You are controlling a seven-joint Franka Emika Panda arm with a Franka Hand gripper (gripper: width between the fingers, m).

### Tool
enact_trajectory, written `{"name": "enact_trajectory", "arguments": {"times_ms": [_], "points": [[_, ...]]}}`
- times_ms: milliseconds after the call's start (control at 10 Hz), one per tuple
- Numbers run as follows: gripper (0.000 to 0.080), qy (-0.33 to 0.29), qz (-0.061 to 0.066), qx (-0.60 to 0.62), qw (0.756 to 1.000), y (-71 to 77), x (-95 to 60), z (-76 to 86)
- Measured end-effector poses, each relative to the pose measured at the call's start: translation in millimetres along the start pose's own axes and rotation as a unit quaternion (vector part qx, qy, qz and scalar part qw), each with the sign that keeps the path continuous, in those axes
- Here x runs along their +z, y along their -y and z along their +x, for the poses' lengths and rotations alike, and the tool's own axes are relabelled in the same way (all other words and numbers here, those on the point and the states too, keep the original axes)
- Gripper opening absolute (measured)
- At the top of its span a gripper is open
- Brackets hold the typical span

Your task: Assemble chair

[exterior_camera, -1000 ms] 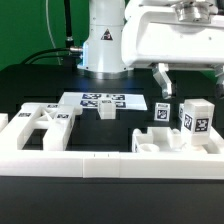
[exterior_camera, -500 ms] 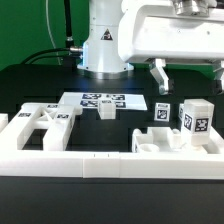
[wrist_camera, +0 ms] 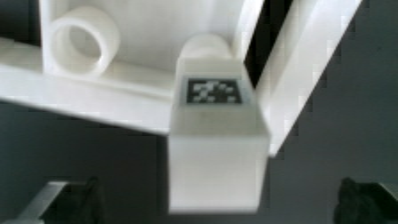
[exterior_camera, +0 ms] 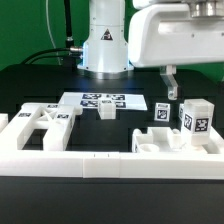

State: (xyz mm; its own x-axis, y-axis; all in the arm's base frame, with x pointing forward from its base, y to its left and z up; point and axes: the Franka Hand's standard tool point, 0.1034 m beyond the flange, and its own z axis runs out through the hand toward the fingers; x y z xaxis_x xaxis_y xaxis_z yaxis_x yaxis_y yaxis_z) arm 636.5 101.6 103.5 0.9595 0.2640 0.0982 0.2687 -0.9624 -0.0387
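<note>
The white two-finger gripper (wrist_camera: pixel 217 203) has slid toward the exterior view's right, fingers (exterior_camera: pixel 170 83) spread wide, gripping nothing; nearest lies the long white border rail (exterior_camera: pixel 110 163); behind it the matte white tagged plastic chair pieces (exterior_camera: pixel 45 120), one blocky leg (exterior_camera: pixel 197 117) seemingly beneath the gripper; farthest, the flat white marker board (exterior_camera: pixel 100 100).

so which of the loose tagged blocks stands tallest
The upright block furthest to the exterior view's right, showing a large tag; the squat block beside it and the small block by the marker board are shorter.
</note>
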Motion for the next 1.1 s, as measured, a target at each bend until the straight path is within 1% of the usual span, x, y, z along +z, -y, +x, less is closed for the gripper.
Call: {"name": "enact_trajectory", "arguments": {"times_ms": [100, 200, 300, 500, 600, 700, 800, 900, 1000, 1100], "points": [[0.0649, 0.024, 0.004, 0.001, 1.0, -3.7, 2.7, 5.4], [0.0649, 0.049, 0.008, 0.001, 0.999, -6.2, 5.2, 6.3], [0.0649, 0.05, 0.007, 0.003, 0.999, -9.6, 8.5, 8.6], [0.0649, 0.05, 0.007, 0.006, 0.999, -13.1, 13.3, 6.9], [0.0649, 0.05, 0.007, 0.006, 0.999, -12.1, 13.7, 6.8], [0.0622, 0.049, 0.007, 0.005, 0.999, -10.0, 14.0, 7.2], [0.0622, 0.048, 0.008, 0.004, 0.999, -8.0, 14.4, 7.4], [0.0442, 0.048, 0.008, 0.001, 0.999, -7.0, 14.5, 7.6], [0.0281, 0.047, 0.008, -0.002, 0.999, -6.7, 14.8, 7.7], [0.0281, 0.047, 0.008, 0.003, 0.999, -6.9, 14.8, 7.7]]}}
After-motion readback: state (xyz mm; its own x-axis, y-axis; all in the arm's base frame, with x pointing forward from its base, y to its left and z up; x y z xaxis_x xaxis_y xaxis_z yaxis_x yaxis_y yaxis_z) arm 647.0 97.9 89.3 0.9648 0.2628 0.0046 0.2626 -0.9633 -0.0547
